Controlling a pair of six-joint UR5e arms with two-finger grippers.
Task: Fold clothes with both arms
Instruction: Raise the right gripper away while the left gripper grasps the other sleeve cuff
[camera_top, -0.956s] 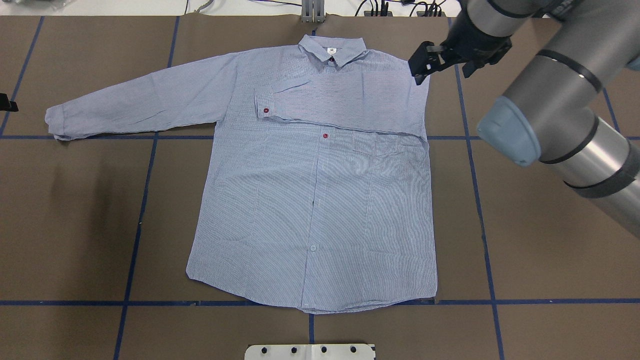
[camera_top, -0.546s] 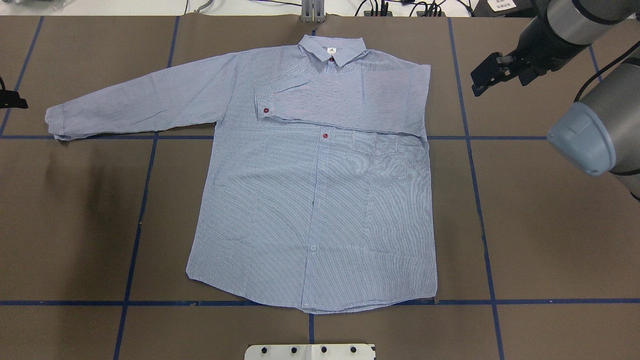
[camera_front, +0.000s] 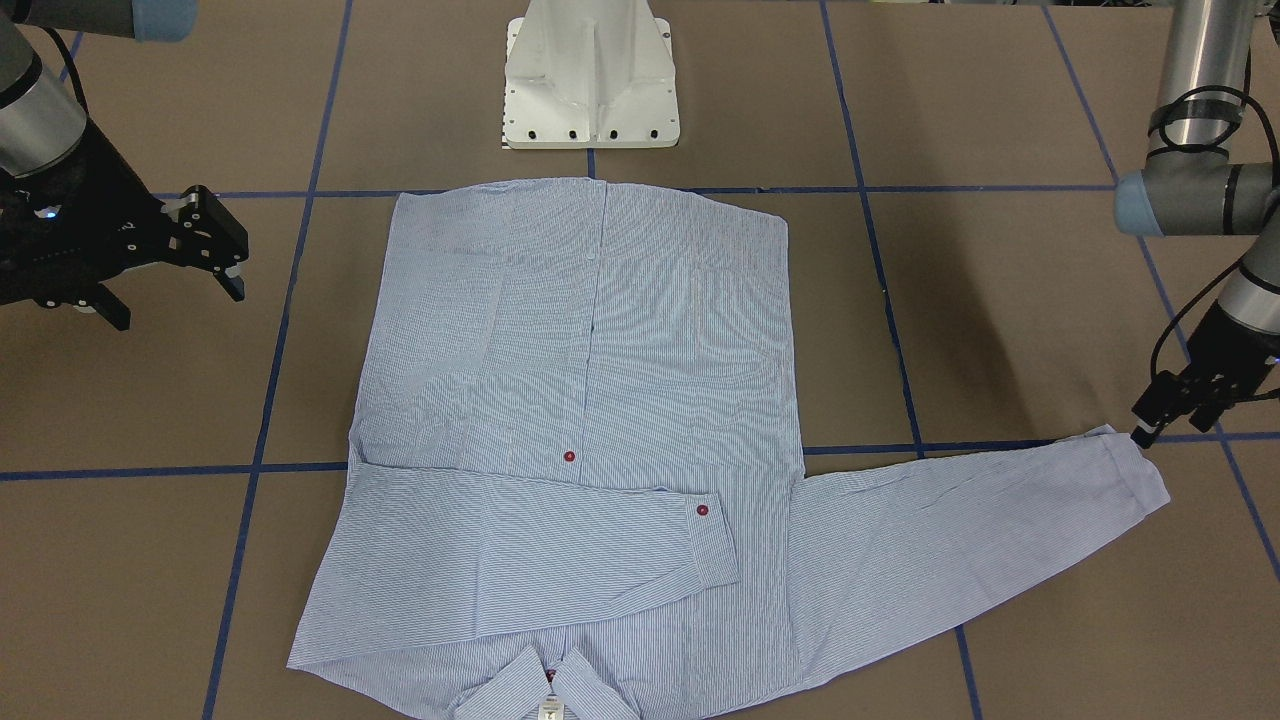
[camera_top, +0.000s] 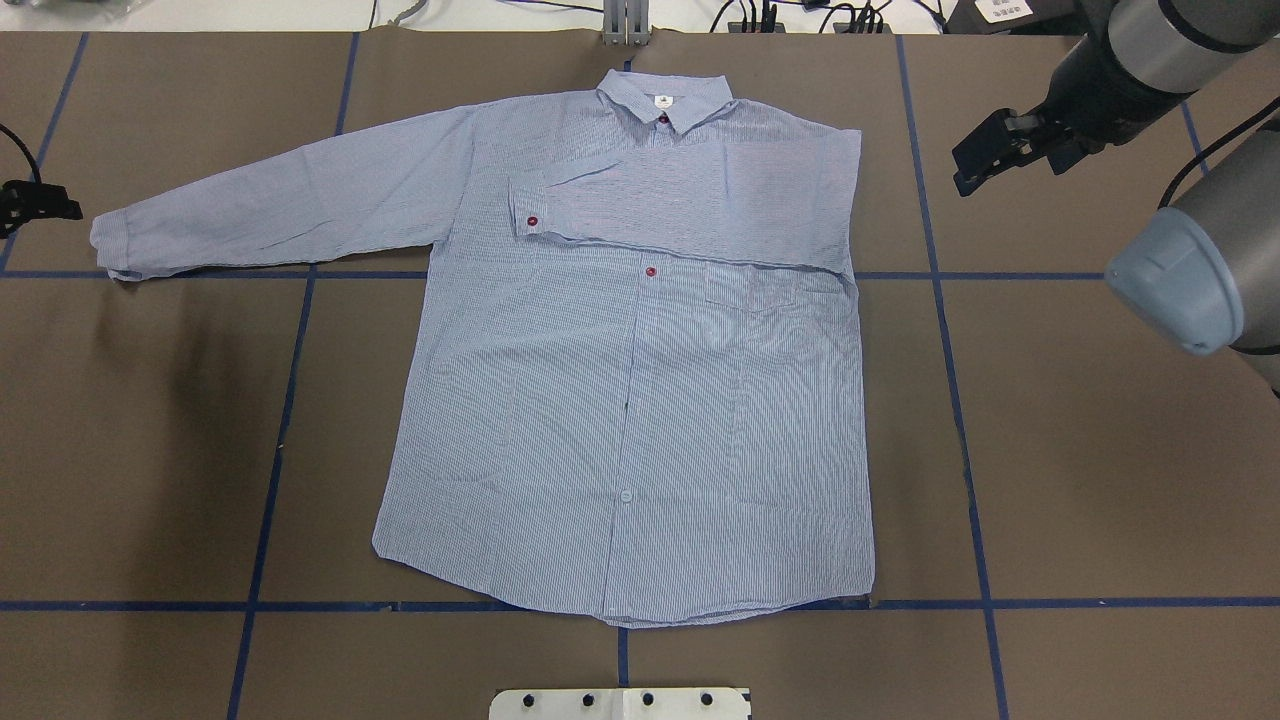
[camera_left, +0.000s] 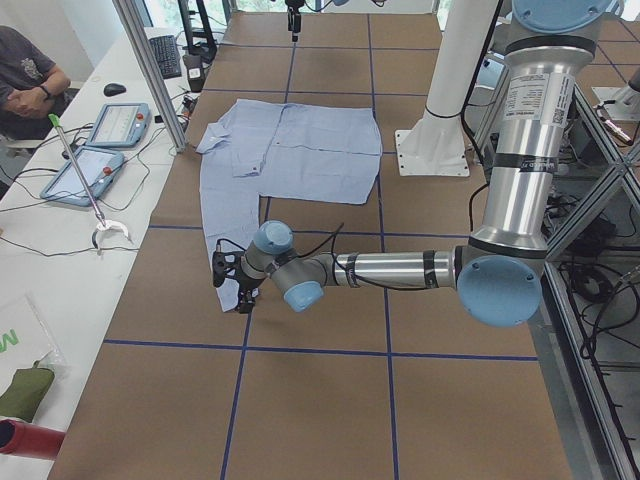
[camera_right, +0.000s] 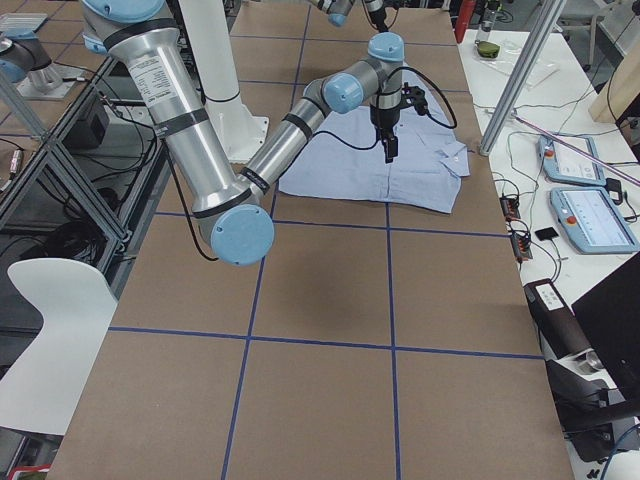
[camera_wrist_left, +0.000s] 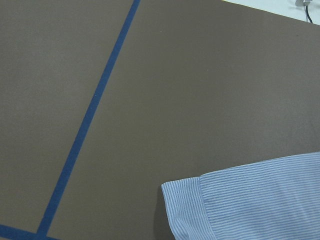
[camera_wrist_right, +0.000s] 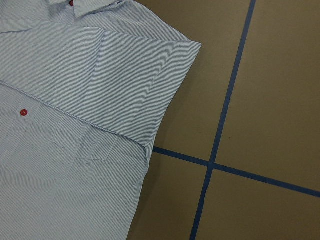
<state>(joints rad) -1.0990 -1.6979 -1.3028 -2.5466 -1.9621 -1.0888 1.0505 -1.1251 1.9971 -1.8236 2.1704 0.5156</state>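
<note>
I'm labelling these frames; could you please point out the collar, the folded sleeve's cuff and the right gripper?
collar (camera_top: 665, 100): overhead exterior view, middle of the collar.
folded sleeve's cuff (camera_top: 530, 208): overhead exterior view, middle of the cuff.
right gripper (camera_front: 180, 310): exterior front-facing view, midway between its fingertips.

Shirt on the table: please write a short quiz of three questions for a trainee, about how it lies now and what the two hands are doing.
1. True or false: both sleeves of the shirt are folded across the chest.
2. The left hand is nearest to: A the collar; B the outstretched sleeve's cuff; C the hem.
3. Fill in: the right hand, open and beside the shirt, holds ____.

Key: 1 false, only one sleeve is folded; 2 B; 3 nothing.
</note>
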